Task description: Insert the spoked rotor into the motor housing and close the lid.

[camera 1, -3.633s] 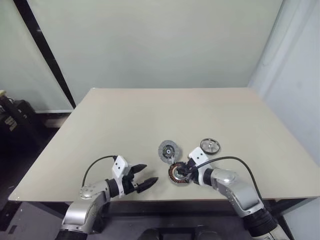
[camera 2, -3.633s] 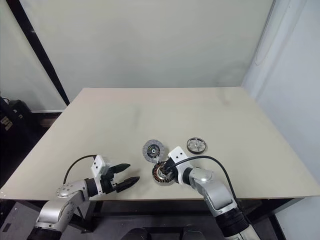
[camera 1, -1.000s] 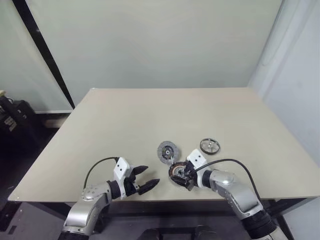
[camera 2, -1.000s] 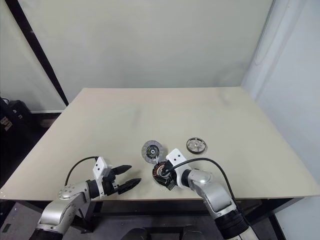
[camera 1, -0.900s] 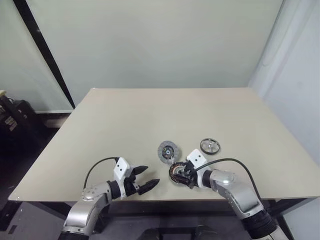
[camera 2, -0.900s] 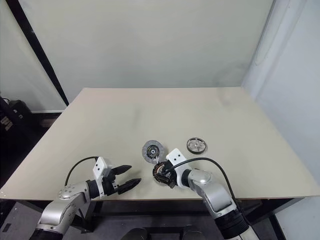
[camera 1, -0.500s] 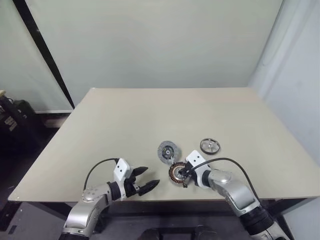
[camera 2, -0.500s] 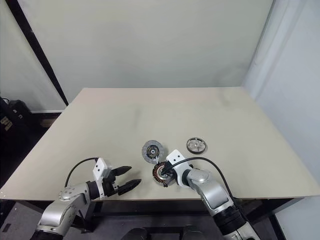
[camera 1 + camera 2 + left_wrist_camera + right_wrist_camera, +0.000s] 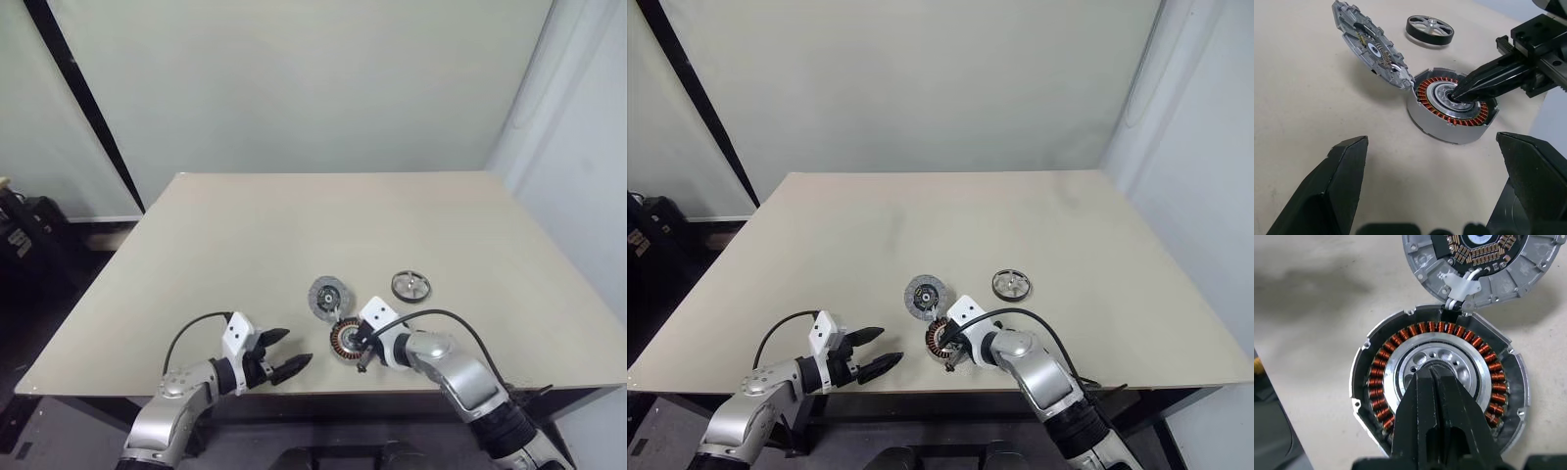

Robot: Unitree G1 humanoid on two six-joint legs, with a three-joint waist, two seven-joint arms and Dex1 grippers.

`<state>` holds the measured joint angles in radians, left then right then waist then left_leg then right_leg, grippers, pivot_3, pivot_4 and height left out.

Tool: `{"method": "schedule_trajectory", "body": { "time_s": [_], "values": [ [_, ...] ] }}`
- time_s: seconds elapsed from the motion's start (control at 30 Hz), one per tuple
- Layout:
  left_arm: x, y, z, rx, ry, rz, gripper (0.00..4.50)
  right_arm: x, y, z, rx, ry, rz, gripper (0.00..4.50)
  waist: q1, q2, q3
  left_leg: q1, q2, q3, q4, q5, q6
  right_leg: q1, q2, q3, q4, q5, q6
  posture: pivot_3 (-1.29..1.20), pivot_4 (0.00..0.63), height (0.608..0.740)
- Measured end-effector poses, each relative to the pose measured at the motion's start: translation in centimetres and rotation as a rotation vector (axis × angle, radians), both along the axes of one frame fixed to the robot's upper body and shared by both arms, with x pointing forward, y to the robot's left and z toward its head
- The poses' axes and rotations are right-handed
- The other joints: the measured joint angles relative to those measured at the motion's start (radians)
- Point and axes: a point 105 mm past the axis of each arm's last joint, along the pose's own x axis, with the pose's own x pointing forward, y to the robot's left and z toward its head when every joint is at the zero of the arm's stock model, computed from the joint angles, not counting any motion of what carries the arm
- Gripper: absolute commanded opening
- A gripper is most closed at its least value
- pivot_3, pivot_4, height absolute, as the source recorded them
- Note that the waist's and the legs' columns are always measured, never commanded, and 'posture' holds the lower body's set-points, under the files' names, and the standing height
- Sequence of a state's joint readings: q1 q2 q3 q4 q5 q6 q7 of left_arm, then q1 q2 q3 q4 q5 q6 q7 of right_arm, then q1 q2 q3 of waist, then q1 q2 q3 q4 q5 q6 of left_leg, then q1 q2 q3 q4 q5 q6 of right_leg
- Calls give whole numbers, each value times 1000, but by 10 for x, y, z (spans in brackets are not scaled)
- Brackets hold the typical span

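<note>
- Fingers of the right gripper (image 9: 1436,377) are pressed together with nothing between them; their joined tip rests in the middle of the housing (image 9: 1452,105), at its pale centre hub.
- Fingers of the left gripper (image 9: 1435,161) stand spread wide and hold nothing; this gripper hovers low over the table (image 9: 245,245), near the front edge and apart from the parts.
- Around the hub, the ring of copper windings is bare, so the housing has no rotor in it yet.
- At the far side of the housing, the lid (image 9: 1371,44) is swung back and tilted up, its inner face with the small contacts showing; it stays joined to the housing at the rim by a small white piece.
- Further off on the table, the rotor (image 9: 1429,30) lies flat on its own, beyond the housing and well clear of both grippers.
- As a judgement, no main step is finished: the rotor is not picked up, not seated, and the lid is not shut.
- What the closed right tip is doing at the hub cannot be told; it may be steadying or probing the housing.
- Left to do: fetch the rotor, set it over the hub, then fold the lid down onto the housing.
</note>
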<state>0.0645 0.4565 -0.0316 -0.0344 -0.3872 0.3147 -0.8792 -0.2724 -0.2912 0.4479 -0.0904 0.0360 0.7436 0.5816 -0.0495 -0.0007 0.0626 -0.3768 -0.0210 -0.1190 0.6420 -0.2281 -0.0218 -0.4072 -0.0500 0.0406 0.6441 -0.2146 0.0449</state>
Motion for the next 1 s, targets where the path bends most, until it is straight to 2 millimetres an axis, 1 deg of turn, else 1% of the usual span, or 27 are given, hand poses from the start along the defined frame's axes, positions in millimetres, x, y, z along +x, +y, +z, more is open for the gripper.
{"method": "schedule_trajectory", "body": {
  "time_s": [0.23,0.33,0.43,0.47,0.57,0.63,0.67,0.7,0.73,0.77,0.8,0.87,0.9,1.0],
  "values": [
    [1,0,1,0,-3,-1,4500,1,2,2,11,-2,-6,32,0,0,0,0,0,0,0,0,0,0,0,0,0,0,0,0,0,740],
    [1,-1,1,-1,-4,-1,4500,8,2,11,57,-30,-45,32,0,0,0,0,0,0,0,0,0,0,0,0,0,0,0,0,0,740],
    [1,-1,1,-1,-4,0,4500,18,-4,28,115,-83,-92,592,1,0,0,0,0,0,0,0,0,0,0,0,0,0,0,0,0,740],
    [1,-1,1,-1,-4,0,4500,21,-6,34,135,-99,-103,890,0,0,0,0,0,0,0,0,0,0,0,0,0,0,0,0,0,740],
    [2,-1,1,-1,-5,2,4500,27,-16,49,193,-124,-154,1956,0,0,0,0,0,0,0,0,0,0,0,0,0,0,0,0,0,740],
    [2,-1,2,-2,-7,2,4500,30,-25,52,213,-119,-197,2691,0,0,0,0,0,0,0,0,0,0,0,0,0,0,0,0,0,740],
    [3,-1,2,-3,-9,1,4500,32,-32,54,227,-117,-234,3021,1,0,0,-1,0,-1,0,0,0,0,0,0,0,0,0,0,0,740],
    [4,-1,3,-3,-13,0,4500,35,-41,55,234,-118,-280,3502,0,0,0,-1,0,0,0,0,0,0,0,0,0,0,0,0,0,740],
    [4,-1,4,-3,-16,0,4500,37,-46,55,233,-118,-305,3713,0,0,0,-1,0,0,0,0,0,0,0,0,0,0,0,0,0,740],
    [5,-2,5,-4,-21,-2,4500,39,-55,56,237,-118,-349,4137,0,0,0,-1,0,0,0,0,0,0,0,0,0,0,0,0,0,740],
    [7,-3,7,-5,-28,-4,4500,43,-66,57,246,-122,-408,4467,0,0,0,-1,0,0,0,0,0,0,0,0,0,0,0,0,0,740],
    [8,-3,9,-6,-35,-6,4500,47,-80,60,268,-128,-493,4492,0,0,0,0,0,0,0,0,0,0,0,0,0,0,0,0,0,740],
    [9,-3,9,-7,-37,-9,4500,51,-90,62,294,-129,-571,4492,0,0,0,0,0,0,0,0,0,0,0,0,0,0,0,0,0,740],
    [11,-5,12,-10,-47,-18,4500,57,-115,54,362,-72,-767,4492,0,0,0,0,0,0,-1,0,0,0,0,0,0,0,0,0,0,740]
  ]
}}
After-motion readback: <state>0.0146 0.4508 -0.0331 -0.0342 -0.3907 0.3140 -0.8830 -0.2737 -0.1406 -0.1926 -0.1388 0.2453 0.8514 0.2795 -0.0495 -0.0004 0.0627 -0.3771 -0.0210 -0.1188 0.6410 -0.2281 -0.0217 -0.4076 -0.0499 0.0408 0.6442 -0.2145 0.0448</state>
